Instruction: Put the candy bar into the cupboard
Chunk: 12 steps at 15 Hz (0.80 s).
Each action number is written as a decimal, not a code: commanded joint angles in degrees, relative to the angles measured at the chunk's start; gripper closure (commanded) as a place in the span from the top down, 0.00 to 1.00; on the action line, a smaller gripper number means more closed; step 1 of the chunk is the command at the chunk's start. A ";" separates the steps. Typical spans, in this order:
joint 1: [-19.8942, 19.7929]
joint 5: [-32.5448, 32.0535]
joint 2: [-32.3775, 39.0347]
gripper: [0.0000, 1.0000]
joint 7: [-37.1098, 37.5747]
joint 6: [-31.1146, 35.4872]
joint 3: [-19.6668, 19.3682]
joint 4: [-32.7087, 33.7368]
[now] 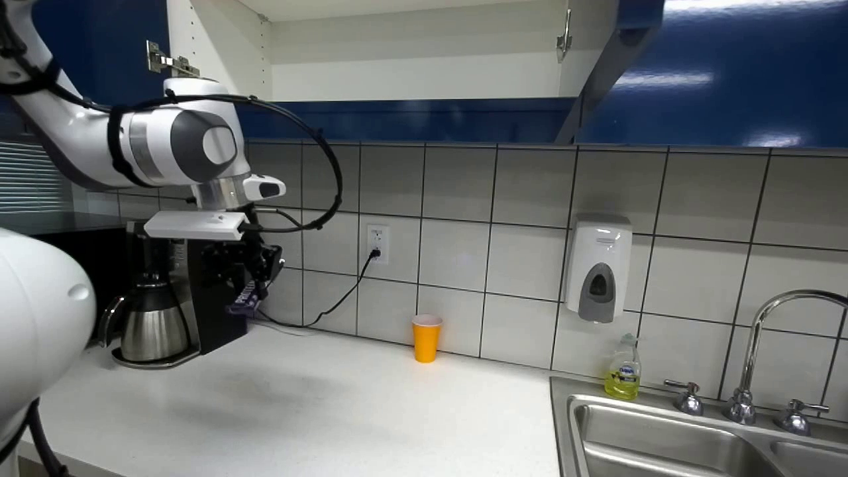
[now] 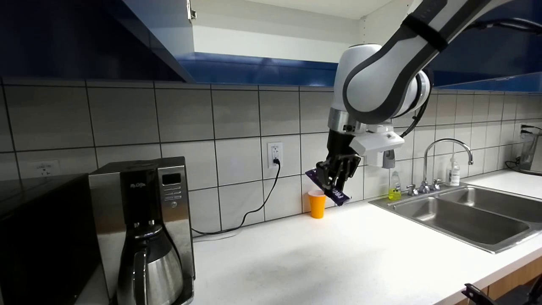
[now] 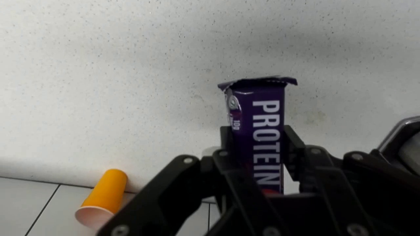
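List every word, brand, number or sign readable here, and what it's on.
"PROTEIN": on the candy bar.
"10g": on the candy bar.
"Mr. Coffee": likely, blurred, on the coffee maker.
"Dawn": likely, blurred, on the dish soap bottle.
Too small or blurred: the candy bar's finer print, the coffee maker's button markings, markings on the soap dispenser, pump bottle and wall outlet.

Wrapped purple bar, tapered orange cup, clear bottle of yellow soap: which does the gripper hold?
The wrapped purple bar lettered PROTEIN, clamped in the black gripper; cup and bottle stand ungripped.
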 commanded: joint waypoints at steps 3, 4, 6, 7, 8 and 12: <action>0.52 1.86 -12.60 0.14 0.74 -7.88 0.84 -0.71; 1.05 2.43 -14.00 0.14 0.36 -8.89 0.58 -0.42; 1.40 2.74 -16.43 0.14 0.60 -10.59 0.99 0.19; 1.26 2.47 -17.45 0.14 1.08 -11.26 1.54 0.72; 1.37 2.34 -18.31 0.14 1.05 -11.88 1.75 1.21; 1.19 1.69 -21.52 0.14 1.08 -14.00 2.89 3.97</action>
